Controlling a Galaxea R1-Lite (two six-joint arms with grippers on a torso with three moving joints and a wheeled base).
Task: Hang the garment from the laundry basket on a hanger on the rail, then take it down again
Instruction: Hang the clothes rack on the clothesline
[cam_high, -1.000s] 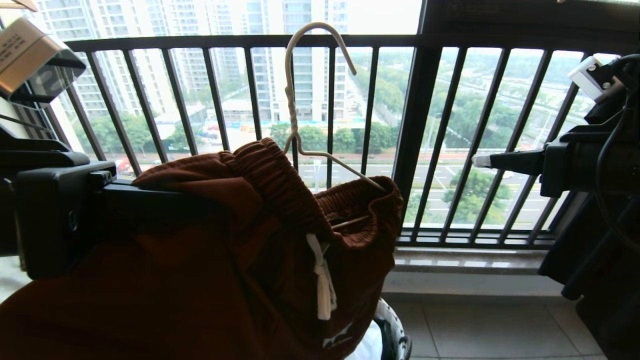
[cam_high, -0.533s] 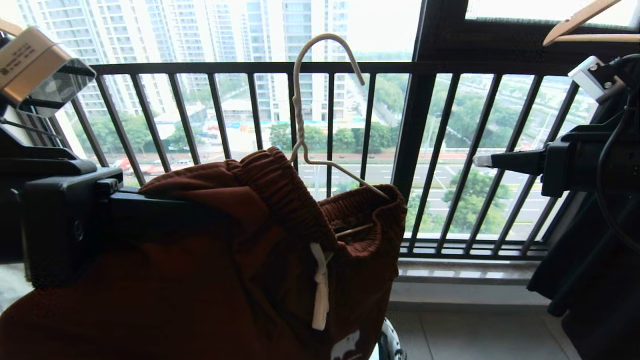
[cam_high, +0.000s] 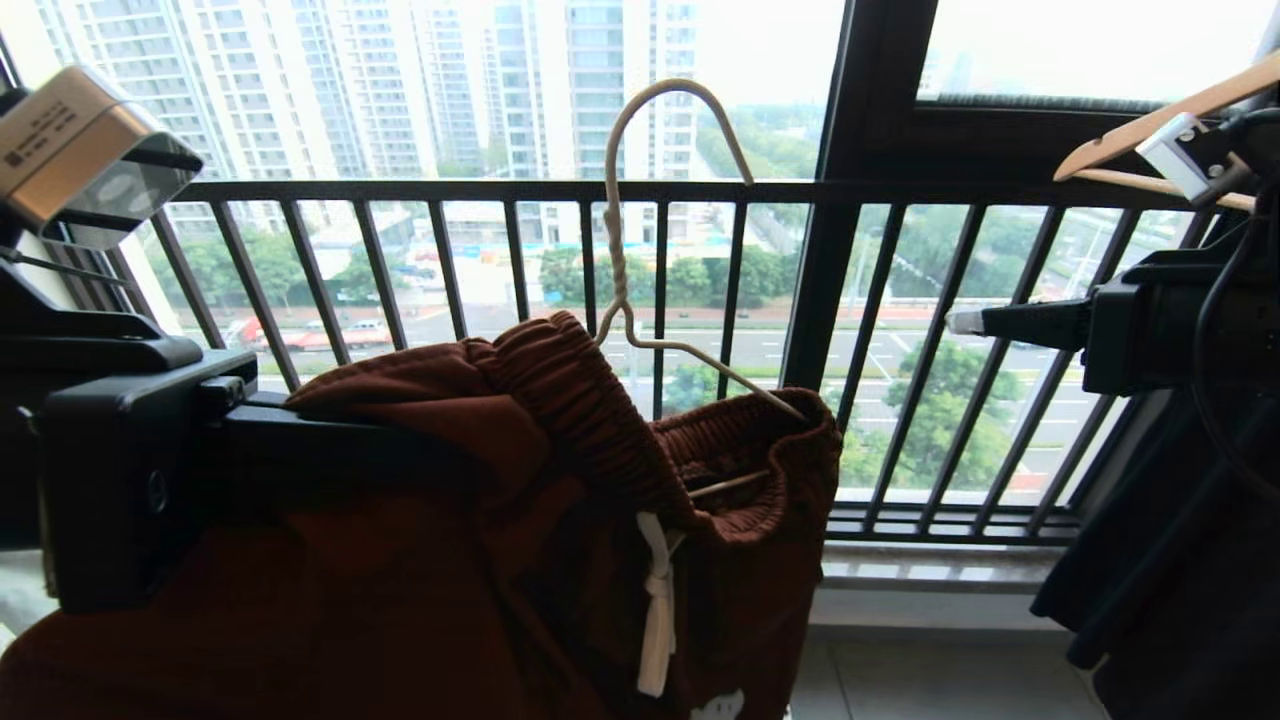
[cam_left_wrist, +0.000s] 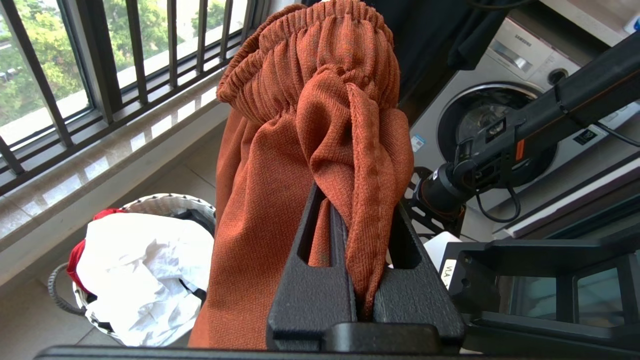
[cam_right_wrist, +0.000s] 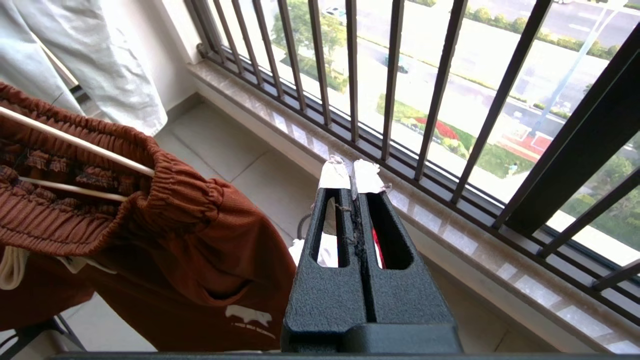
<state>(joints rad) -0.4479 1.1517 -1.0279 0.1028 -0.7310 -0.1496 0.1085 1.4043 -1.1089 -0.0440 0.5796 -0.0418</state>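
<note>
Your left gripper (cam_left_wrist: 357, 235) has its jaws clenched on the garment (cam_high: 480, 500), already threaded on the hanger (cam_high: 660, 230); its hook points straight up, toward a rail out of view. Your right gripper (cam_right_wrist: 352, 175) idles beside it, jaws closed empty.

Hanger (cam_high: 655, 250) threaded inside garment (cam_high: 560, 520) waistband, hook upright before balcony railing (cam_high: 460, 260). Garment at left gripper (cam_left_wrist: 350, 210); laundry basket (cam_left_wrist: 165, 202) on floor below. Right gripper (cam_right_wrist: 350, 177) well apart, rightward.
</note>
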